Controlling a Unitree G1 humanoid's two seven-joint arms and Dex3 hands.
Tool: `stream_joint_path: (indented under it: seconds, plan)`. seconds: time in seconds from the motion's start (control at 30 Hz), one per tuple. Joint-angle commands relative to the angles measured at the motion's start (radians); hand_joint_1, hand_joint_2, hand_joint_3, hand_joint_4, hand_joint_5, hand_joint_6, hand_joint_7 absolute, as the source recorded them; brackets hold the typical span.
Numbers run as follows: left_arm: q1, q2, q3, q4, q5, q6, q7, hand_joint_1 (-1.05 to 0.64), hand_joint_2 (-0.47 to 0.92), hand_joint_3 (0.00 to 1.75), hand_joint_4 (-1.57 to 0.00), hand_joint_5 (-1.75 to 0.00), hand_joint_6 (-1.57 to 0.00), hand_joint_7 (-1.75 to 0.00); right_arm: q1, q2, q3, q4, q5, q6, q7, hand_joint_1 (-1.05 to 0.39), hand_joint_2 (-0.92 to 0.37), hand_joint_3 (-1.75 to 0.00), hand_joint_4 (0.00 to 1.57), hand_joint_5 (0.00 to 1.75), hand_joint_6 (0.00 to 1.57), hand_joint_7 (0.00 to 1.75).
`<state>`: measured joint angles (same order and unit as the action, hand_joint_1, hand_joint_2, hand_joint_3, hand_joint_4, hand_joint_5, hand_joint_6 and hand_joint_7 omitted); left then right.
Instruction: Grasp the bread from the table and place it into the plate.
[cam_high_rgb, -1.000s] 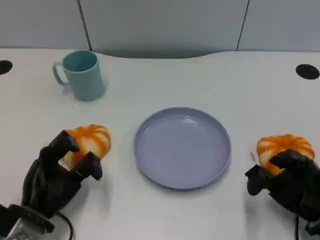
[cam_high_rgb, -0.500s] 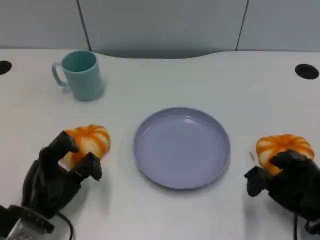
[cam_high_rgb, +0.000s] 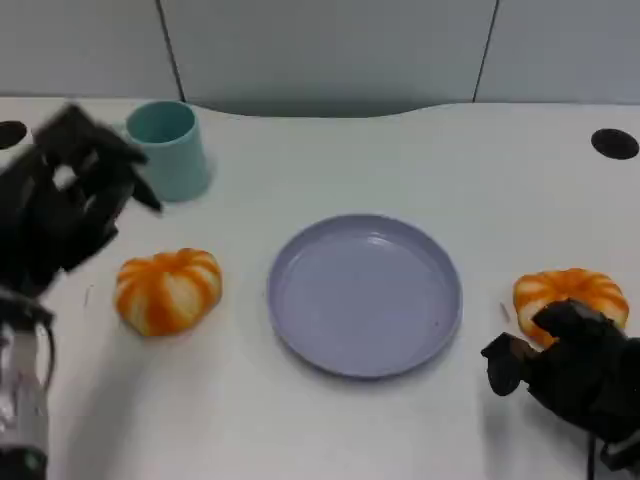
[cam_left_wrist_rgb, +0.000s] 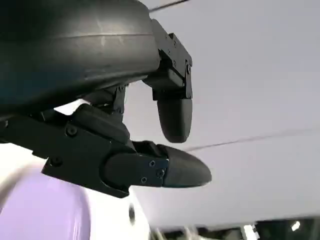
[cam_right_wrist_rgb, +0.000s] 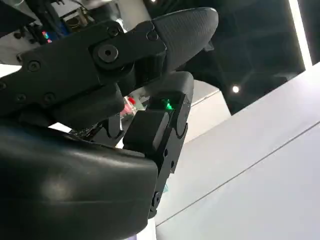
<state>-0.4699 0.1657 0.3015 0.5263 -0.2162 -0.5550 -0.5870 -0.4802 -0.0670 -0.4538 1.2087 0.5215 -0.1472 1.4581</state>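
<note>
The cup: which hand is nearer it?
Left. The left hand hangs raised right beside the cup; the right hand sits far across the table by a bread.

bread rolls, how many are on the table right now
2. One orange-and-white striped round bread roll lies left of the round lavender plate, clear of the raised left hand. The other roll lies right of the plate, partly behind the right hand.

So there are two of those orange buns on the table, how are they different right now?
The left bread sits in the open, left of the plate, with nothing touching it; the left hand is raised well above it, fingers apart. The right bread lies right of the plate and is partly hidden behind the right hand, which sits low and close against it. Both look alike: round, orange with pale stripes, resting on the white table, outside the plate.
</note>
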Motion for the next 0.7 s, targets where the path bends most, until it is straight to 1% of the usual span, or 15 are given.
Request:
stream_joint_path:
  seconds: [0.03,0.07,0.1,0.13,0.17,0.2,0.23,0.27,0.3,0.33,0.4,0.5,0.6,0.7]
  plan:
    - [-0.106,0.081,-0.069,0.254,0.184,-0.242,0.111,-0.76,0.92,0.08,-0.37,-1.37,-0.45,-1.03,0.001,0.002,-0.011,-0.004,0.002,-0.022,-0.016,-0.44,-0.92,-0.01,0.89,1.09,1.19,0.02]
    - [-0.134,0.113,-0.105,0.318,0.282,-0.287,0.191,-0.75,0.92,0.07,-0.36,-1.34,-0.46,-0.98,0.0,-0.001,-0.009,-0.003,-0.001,-0.025,-0.014,-0.44,-0.92,-0.01,0.89,1.08,1.2,0.02]
    - [-0.164,0.148,-0.153,0.374,0.387,-0.298,0.274,-0.8,0.92,0.11,-0.24,-1.18,-0.42,-0.81,0.0,-0.002,-0.009,-0.003,-0.002,-0.026,-0.015,-0.45,-0.92,-0.01,0.89,1.07,1.2,0.02]
    - [-0.186,0.173,-0.192,0.414,0.461,-0.294,0.338,-0.84,0.92,0.14,-0.15,-1.06,-0.4,-0.69,0.001,-0.002,-0.008,-0.004,-0.002,-0.024,-0.017,-0.45,-0.92,-0.01,0.89,1.07,1.2,0.02]
    - [-0.207,0.191,-0.227,0.45,0.52,-0.279,0.389,-0.87,0.92,0.16,-0.09,-0.96,-0.4,-0.56,0.003,-0.002,-0.007,-0.007,-0.003,-0.022,-0.022,-0.45,-0.92,0.0,0.89,1.07,1.2,0.02]
    - [-0.223,0.201,-0.251,0.477,0.552,-0.272,0.426,-0.91,0.92,0.18,-0.04,-0.81,-0.38,-0.42,0.005,-0.002,-0.005,-0.009,-0.004,-0.02,-0.026,-0.45,-0.91,0.0,0.89,1.07,1.21,0.03]
    - [-0.252,0.206,-0.284,0.527,0.587,-0.241,0.454,-0.93,0.92,0.19,-0.02,-0.76,-0.38,-0.37,0.003,-0.003,-0.004,-0.011,-0.001,0.001,-0.019,-0.45,-0.91,0.0,0.9,1.08,1.22,0.03]
    - [-0.278,0.207,-0.312,0.571,0.614,-0.216,0.478,-0.97,0.92,0.22,-0.01,-0.56,-0.3,-0.28,0.003,-0.004,-0.001,-0.014,0.0,0.017,-0.016,-0.43,-0.91,0.0,0.89,1.08,1.2,0.02]
    - [-0.302,0.207,-0.342,0.611,0.643,-0.188,0.507,-1.01,0.92,0.24,0.0,-0.4,-0.25,-0.21,0.002,-0.002,-0.003,-0.014,0.003,0.021,-0.009,-0.43,-0.91,0.0,0.89,1.08,1.2,0.02]
    - [-0.32,0.207,-0.366,0.642,0.665,-0.168,0.534,-1.03,0.92,0.26,0.0,-0.33,-0.23,-0.18,0.002,0.001,-0.005,-0.014,0.006,0.02,-0.004,-0.43,-0.91,0.0,0.89,1.07,1.19,0.01]
    - [-0.345,0.206,-0.425,0.685,0.72,-0.135,0.609,-1.04,0.92,0.31,0.0,-0.27,-0.2,-0.13,0.004,0.008,-0.013,-0.012,0.011,-0.001,-0.001,-0.43,-0.92,0.0,0.9,1.07,1.17,0.01]
    - [-0.371,0.199,-0.516,0.734,0.803,-0.073,0.716,-1.05,0.92,0.39,0.0,-0.23,-0.17,-0.1,0.008,0.019,-0.029,-0.001,0.02,-0.038,0.011,-0.44,-0.91,0.0,0.91,1.05,1.18,0.01]
    - [-0.388,0.187,-0.579,0.769,0.847,-0.004,0.749,-1.05,0.92,0.39,0.0,-0.17,-0.14,-0.07,0.013,0.031,-0.043,0.011,0.02,-0.09,0.022,-0.44,-0.92,-0.01,0.91,1.0,1.19,0.01]
    - [-0.391,0.169,-0.632,0.794,0.877,0.072,0.755,-1.05,0.92,0.36,0.0,-0.15,-0.14,-0.07,0.014,0.024,-0.039,0.019,0.01,-0.078,0.015,-0.44,-0.92,-0.01,0.91,1.01,1.2,0.01]
